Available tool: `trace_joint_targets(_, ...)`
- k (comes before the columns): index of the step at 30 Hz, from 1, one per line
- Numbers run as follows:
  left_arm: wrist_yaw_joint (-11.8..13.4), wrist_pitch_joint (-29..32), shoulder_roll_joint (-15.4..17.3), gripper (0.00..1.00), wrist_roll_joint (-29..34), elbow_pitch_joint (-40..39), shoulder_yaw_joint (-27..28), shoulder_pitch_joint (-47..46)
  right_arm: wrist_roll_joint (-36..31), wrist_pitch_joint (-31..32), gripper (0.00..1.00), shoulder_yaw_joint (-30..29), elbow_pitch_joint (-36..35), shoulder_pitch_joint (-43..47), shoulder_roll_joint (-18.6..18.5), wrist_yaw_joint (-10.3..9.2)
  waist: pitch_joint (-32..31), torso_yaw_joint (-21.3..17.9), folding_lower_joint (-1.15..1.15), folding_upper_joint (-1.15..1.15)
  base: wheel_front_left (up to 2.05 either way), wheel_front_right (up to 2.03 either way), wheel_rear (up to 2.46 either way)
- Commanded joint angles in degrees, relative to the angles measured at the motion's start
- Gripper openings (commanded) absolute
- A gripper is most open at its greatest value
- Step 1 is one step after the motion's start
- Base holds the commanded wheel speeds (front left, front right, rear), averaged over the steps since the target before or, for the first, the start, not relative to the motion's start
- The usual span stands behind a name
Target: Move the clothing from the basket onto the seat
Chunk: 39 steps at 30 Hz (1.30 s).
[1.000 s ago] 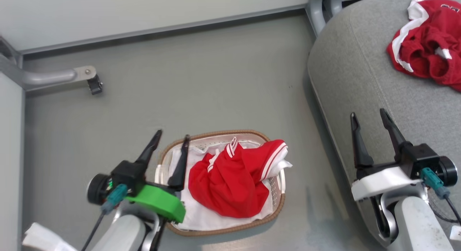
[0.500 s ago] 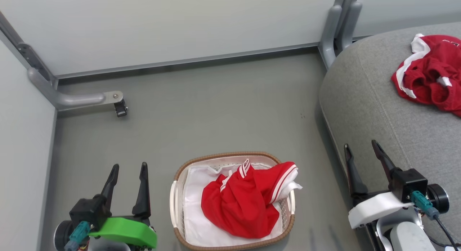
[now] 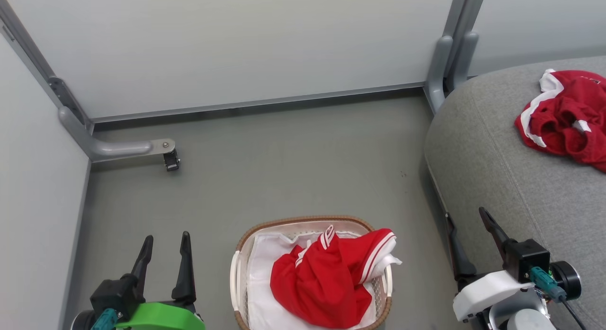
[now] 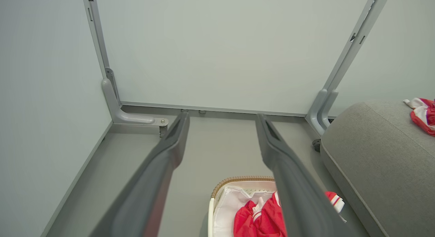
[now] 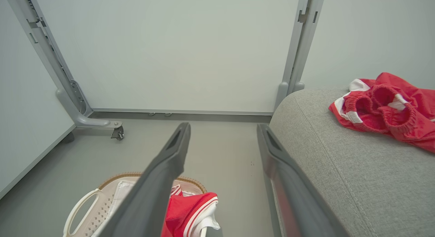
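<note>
**Pale panels, grey floor: one piece across, one left to lift**

Pale wall panels [image 3: 236, 46] on grey metal posts close off a bare grey floor [image 3: 284, 164]. At the robot's right stands the seat [image 3: 497, 178], a big grey cushion. A crumpled red garment [image 3: 563, 126] with white trim lies on it, toward its far right.

On the floor between the two arms sits the basket [image 3: 284, 221], near the seat but not touching it. Inside, on the white liner [image 3: 260, 278], the rest of the clothing [image 3: 326, 287] is heaped toward the seat side, with a striped hem draped over the rim.

The left hand [image 3: 167, 236] hovers just beside the basket's left handle, fingers spread wide and empty. The right hand [image 3: 465, 213] hangs at the seat's front edge, equally wide and empty.

By the look of it the job is about half done, and the step in hand is the reach for the basket piece. That calls for one hand to swing over the basket and sink its fingers into the red heap rather than the liner. It should then close on a thick fold and lift clear of the rim so the light basket is not dragged along.
</note>
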Motion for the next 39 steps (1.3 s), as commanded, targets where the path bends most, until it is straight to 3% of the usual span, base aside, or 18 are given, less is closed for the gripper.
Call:
trace_joint_targets(1, -0.31, -0.05, -0.36, 1.0, 0.37, 0.06, 0.38, 1.03, -0.04, -0.28, 1.0, 0.07, 0.15, 0.52, -0.22, -0.08, -0.06, -0.03, 0.0, 0.0, 0.0, 0.0, 0.0)
trace_joint_targets(13, -1.84, -0.05, -1.72, 1.0, 2.24, 1.1, 2.05, 0.33, -0.44, -0.28, 1.0, -0.06, -0.25, -0.56, -0.22, -0.08, 1.33, -0.37, 0.0, 0.0, 0.0, 0.0, 0.0)
trace_joint_targets(21, -2.53, -0.05, -1.65, 1.0, 3.33, 1.06, 2.58, -2.68, -1.11, -0.28, 1.0, -0.52, -1.53, -3.2, -0.21, -0.08, 5.83, -0.76, 0.0, 0.0, 0.0, 0.0, 0.0)
trace_joint_targets(30, -4.12, 0.41, -0.72, 1.0, 5.92, 2.19, -0.17, -13.48, -2.62, -0.28, 1.0, -2.27, -4.76, -10.4, -0.22, -0.08, 17.24, -2.44, 0.0, 0.0, 0.0, 0.0, 0.0)
trace_joint_targets(39, -5.61, 8.63, -1.86, 1.0, 7.23, 13.67, -10.91, -29.83, -3.76, -0.28, 1.0, -2.6, -8.85, -18.01, -0.19, -0.08, 31.56, -6.34, 0.0, 0.0, 0.0, 0.0, 0.0)
